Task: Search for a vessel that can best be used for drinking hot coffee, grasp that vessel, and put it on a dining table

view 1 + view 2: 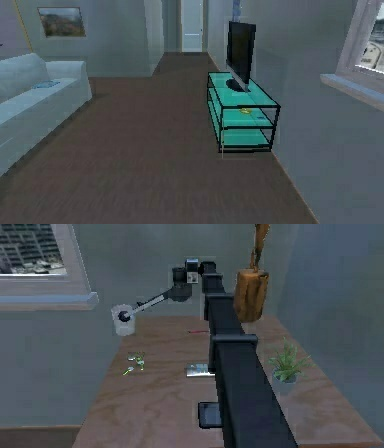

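Note:
In the arm side view my arm reaches out over a brown wooden table. The gripper points toward the view's left. At its far end hangs a small pale, see-through cup-like vessel, held in front of the grey wall and clear of the tabletop, past the table's far left corner.
On the table lie small green bits, a flat grey item, a dark flat slab, a small plant and a tall wooden vase. The forward view shows a TV on a teal glass stand, a pale sofa and a hallway.

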